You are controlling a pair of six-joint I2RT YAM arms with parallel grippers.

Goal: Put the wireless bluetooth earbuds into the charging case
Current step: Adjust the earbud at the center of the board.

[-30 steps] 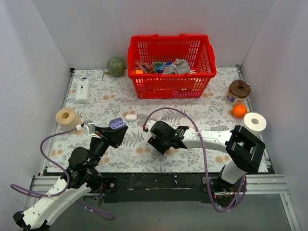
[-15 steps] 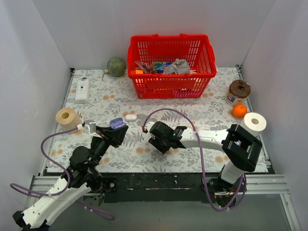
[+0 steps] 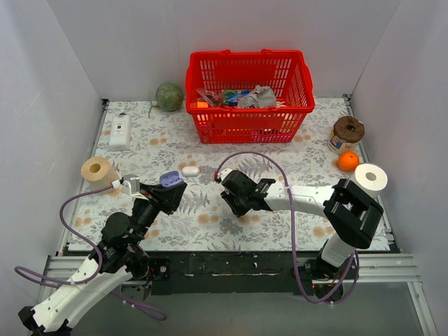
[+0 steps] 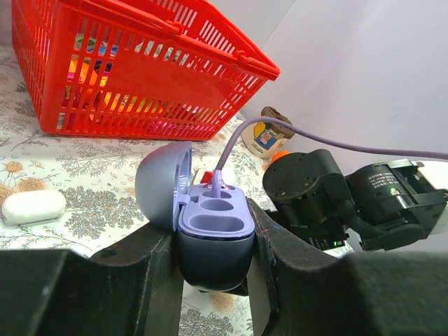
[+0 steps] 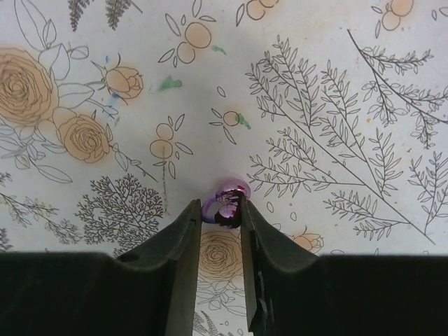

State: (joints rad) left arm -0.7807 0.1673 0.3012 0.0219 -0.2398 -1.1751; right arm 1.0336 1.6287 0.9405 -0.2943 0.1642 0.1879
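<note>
My left gripper (image 4: 213, 280) is shut on the lavender charging case (image 4: 210, 231) and holds it upright with its lid open; the wells that show look empty. In the top view the case (image 3: 170, 180) is left of centre, above the table. My right gripper (image 5: 217, 213) points down at the floral table and is shut on one glossy dark purple earbud (image 5: 229, 203) at its fingertips. In the top view the right gripper (image 3: 236, 201) is to the right of the case, apart from it. The other earbud is not in view.
A white oval pebble-like object (image 3: 190, 170) lies just to the right of the case. A red basket (image 3: 245, 127) with clutter stands at the back. Paper rolls (image 3: 98, 171) (image 3: 370, 177), an orange (image 3: 348, 161), a jar (image 3: 347, 133), a green ball (image 3: 169, 96) and a white device (image 3: 120, 131) line the edges.
My right gripper has shifted a little to the right and away from the near edge. The left arm and the case have barely moved.
</note>
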